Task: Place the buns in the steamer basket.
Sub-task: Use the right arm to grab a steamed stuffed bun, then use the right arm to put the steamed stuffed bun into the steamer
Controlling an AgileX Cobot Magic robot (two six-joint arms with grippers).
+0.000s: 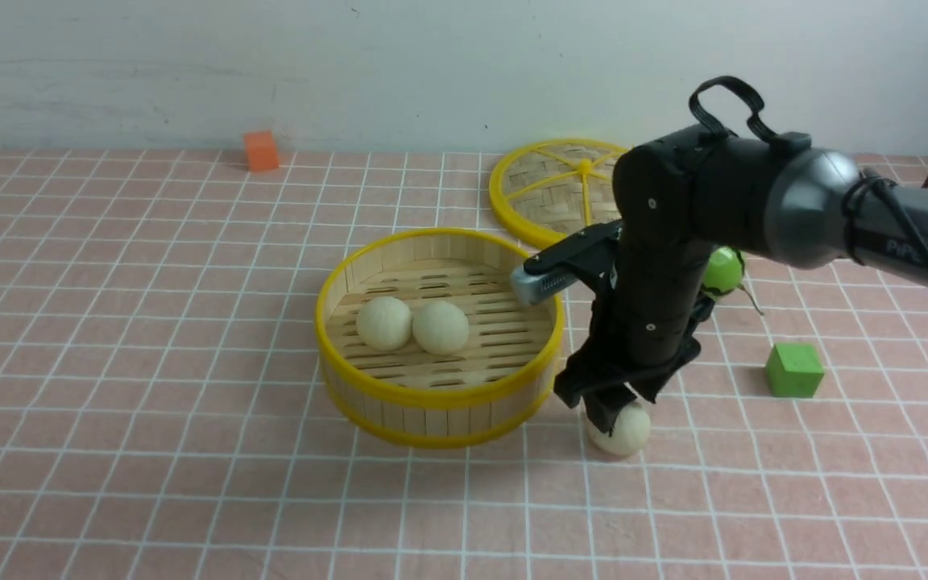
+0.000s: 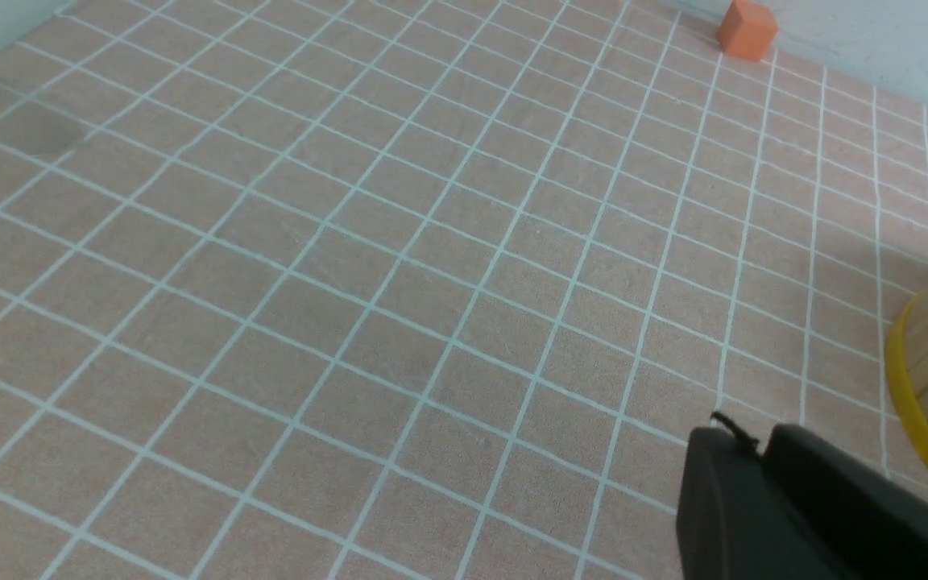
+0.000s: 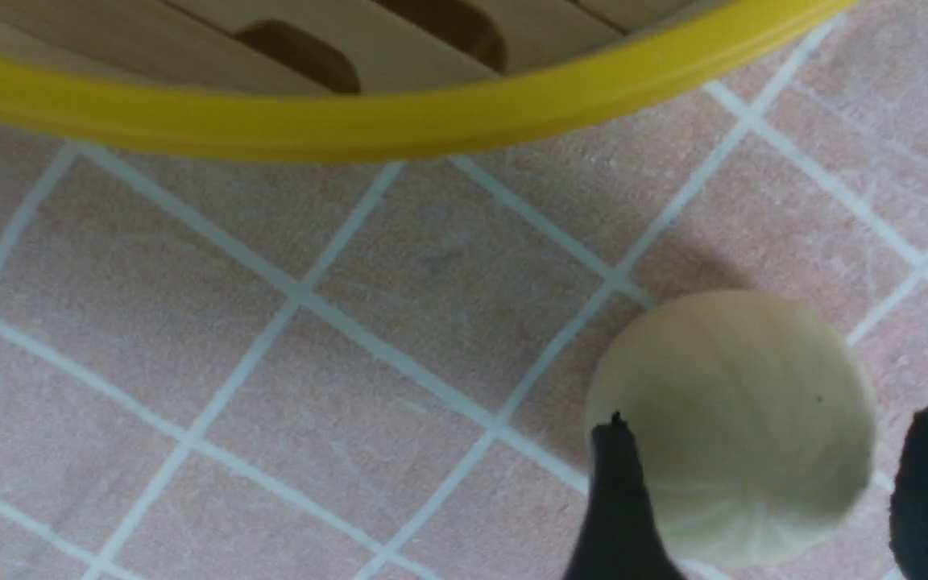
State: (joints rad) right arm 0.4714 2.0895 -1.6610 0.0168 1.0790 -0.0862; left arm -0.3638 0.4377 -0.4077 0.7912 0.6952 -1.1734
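The green striped ball (image 1: 723, 271) is partly hidden behind the right arm (image 1: 657, 266)

There are three cream-white buns (image 1: 620, 429), one bamboo steamer basket (image 1: 438, 408), one round woven lid with yellow spokes (image 1: 548, 189), one green striped ball (image 1: 722, 271), one green block (image 1: 794, 370) and one orange block (image 1: 261, 151). Of the buns, two are in the basket and one is outside it.

Looks like a tabletop robot test setup: black robot arm (image 1: 754, 193), grid-patterned surface (image 1: 190, 362), plain pale wall (image 1: 351, 72)
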